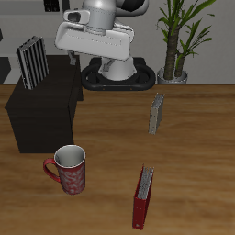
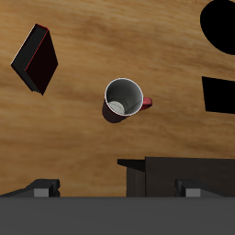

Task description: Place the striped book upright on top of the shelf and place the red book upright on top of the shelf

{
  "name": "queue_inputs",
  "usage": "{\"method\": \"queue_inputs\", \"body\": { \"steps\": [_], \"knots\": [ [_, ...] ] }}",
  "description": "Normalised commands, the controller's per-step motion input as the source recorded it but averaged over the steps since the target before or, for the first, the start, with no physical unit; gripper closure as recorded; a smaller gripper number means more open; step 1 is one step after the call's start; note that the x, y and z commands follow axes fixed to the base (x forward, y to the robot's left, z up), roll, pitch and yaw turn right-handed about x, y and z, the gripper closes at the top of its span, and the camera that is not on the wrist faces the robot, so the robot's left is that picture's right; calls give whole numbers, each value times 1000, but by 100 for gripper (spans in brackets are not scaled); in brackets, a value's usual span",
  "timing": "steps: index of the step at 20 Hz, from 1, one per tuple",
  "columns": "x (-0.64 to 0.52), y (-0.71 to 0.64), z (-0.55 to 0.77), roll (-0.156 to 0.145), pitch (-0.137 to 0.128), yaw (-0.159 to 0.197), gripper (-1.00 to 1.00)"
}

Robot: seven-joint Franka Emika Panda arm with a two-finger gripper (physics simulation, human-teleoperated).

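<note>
The striped book [image 1: 32, 62] stands upright on the flat top of the black shelf [image 1: 46, 115], at its far corner. The red book [image 1: 140, 197] stands on its edge on the wooden table near the front edge; the wrist view shows the red book [image 2: 37, 60] from above, beyond the mug. My gripper [image 1: 92, 41] hangs high over the shelf's back part, apart from the striped book. In the wrist view the gripper [image 2: 117, 189] is open, its fingertips [image 2: 41, 188] wide apart with nothing between them, and the shelf [image 2: 184, 173] lies below it.
A red patterned mug [image 1: 70, 170] [image 2: 124, 98] stands on the table in front of the shelf. A small grey book [image 1: 158, 113] stands upright mid-table. A potted plant [image 1: 179, 41] is at the back beside the robot base [image 1: 115, 73].
</note>
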Motion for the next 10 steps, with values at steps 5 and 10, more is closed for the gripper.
{"method": "queue_inputs", "body": {
  "steps": [5,10],
  "knots": [
    [512,394,-143,76,34,-10,-100],
    [480,341,-110,35,-29,21,-100]
  ]
}}
